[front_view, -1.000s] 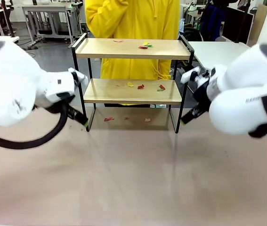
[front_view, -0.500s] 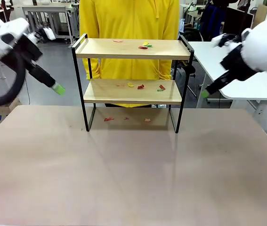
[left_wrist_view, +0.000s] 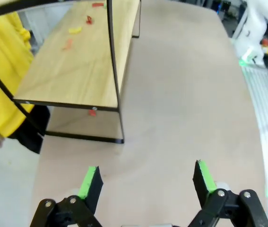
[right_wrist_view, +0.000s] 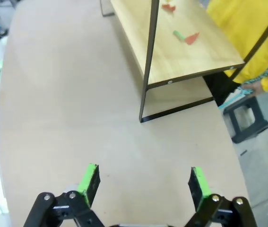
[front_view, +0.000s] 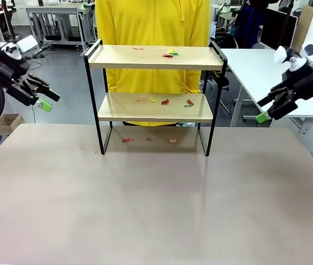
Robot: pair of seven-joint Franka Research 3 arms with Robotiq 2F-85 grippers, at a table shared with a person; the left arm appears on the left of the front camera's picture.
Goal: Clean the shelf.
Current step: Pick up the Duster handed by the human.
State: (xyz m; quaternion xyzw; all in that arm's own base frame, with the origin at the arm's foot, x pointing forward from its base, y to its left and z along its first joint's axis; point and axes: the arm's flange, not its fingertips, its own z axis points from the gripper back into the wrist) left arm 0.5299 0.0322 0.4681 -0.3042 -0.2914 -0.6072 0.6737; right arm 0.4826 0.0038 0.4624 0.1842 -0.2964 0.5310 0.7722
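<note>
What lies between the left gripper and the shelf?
Nothing but bare tabletop. The left wrist view shows that stretch clear from the open left gripper to the shelf.

No writing, label, brand name, number or sign can be read at this moment. Any print far off is too small and too blurred to make out.
</note>
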